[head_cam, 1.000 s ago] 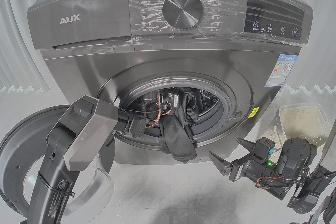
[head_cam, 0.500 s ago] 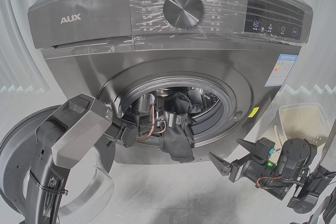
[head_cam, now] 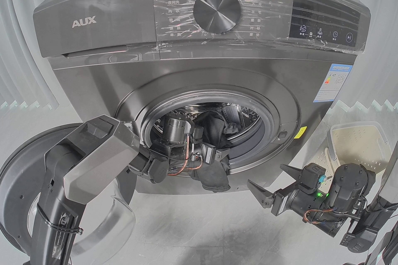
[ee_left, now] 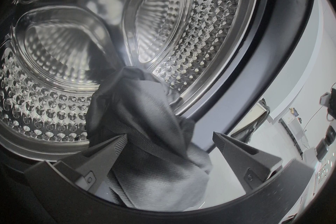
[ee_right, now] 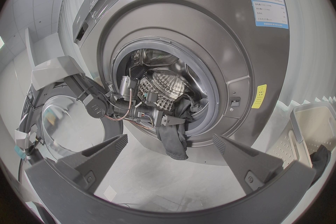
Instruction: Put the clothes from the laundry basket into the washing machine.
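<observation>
My left gripper's wedge-shaped fingers stand apart, the limp dark knit garment slumped between them over the washing machine's lip before its dimpled steel drum, while my right gripper gapes near the perforated plastic laundry basket.

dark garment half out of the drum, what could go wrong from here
1. The dark garment hangs over the door seal with the left gripper open, so it may slide onto the floor.
2. Closing the door now would likely pinch it.
</observation>
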Tool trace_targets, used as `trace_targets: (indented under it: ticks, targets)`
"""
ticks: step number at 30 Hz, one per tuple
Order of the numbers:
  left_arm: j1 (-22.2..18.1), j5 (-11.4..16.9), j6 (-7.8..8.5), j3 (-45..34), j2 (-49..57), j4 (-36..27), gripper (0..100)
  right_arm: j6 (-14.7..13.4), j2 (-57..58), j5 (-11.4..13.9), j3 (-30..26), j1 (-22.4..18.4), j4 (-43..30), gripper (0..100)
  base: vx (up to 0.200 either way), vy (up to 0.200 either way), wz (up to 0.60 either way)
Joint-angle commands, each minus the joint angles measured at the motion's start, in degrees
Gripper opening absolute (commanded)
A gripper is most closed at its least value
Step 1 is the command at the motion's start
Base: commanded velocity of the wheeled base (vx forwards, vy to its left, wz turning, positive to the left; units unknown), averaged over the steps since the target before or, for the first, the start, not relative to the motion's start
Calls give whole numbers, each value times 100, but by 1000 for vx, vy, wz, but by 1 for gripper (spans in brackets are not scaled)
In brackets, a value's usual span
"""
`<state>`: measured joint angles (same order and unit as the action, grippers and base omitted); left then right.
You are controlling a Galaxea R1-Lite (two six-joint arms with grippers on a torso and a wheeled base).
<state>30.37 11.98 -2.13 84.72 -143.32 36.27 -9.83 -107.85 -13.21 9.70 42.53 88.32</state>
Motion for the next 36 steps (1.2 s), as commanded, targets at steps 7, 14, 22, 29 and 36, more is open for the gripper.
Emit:
trace_targets:
  ticks: [7, 14, 22, 29, 36]
  targets:
    - [13, -3, 46, 53, -205, 30, 0, -2, -8, 3, 14, 1, 1, 100, 0, 0, 0]
    - [-22, -29, 29, 202, -222, 117, 0, -2, -17, 3, 14, 1, 1, 100, 0, 0, 0]
    - [-119, -609, -50, 1301, -521, 197, 0, -2, -17, 3, 23, 1, 1, 100, 0, 0, 0]
    - [-215, -987, -59, 2470, -1075, 197, 0, -2, -8, 3, 23, -8, 1, 100, 0, 0, 0]
    - [-224, -979, -59, 2426, -1119, 276, 100, -2, -8, 3, 23, -8, 1, 100, 0, 0, 0]
